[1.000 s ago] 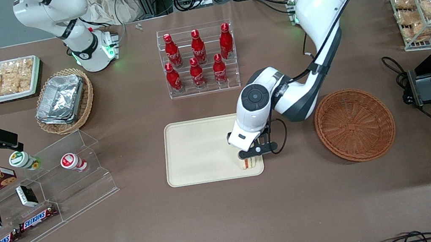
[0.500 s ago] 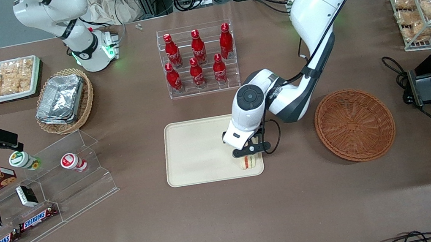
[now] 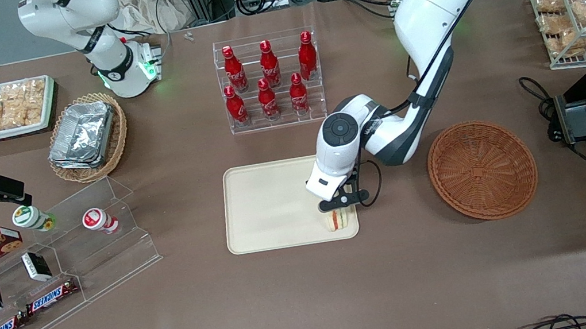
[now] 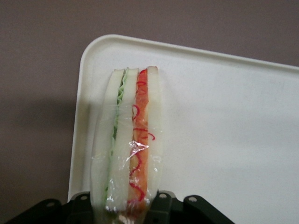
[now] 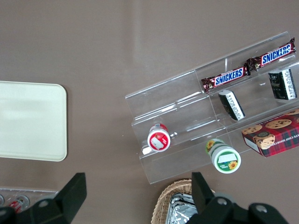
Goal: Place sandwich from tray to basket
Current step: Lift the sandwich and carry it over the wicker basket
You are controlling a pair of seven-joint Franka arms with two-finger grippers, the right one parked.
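The gripper is low over the tray, at the tray's corner nearest the front camera and toward the working arm's end of the bench. Its fingers stand partway apart, one against each long side of the sandwich, which fills the space between them near one end; it looks gripped, though how firmly is hard to say. The working arm slopes down toward the tray from the bench edge farthest from the front camera, bends at the wrist, and finishes with its hand slanting down over the sandwich. A black cable loops out beside the hand.

The sandwich, in clear wrap with its red and green filling uppermost, lies in that same corner, just inside the tray's raised rim. The basket, round and woven, sits on the bench beside the tray, toward the working arm's end and apart from the tray's edge.

Farther from the front camera than the tray, a clear rack holds red bottles. A clear stepped stand with jars and chocolate bars is toward the parked arm's end. Near the opposite bench end, a white wire rack carries wrapped bread.
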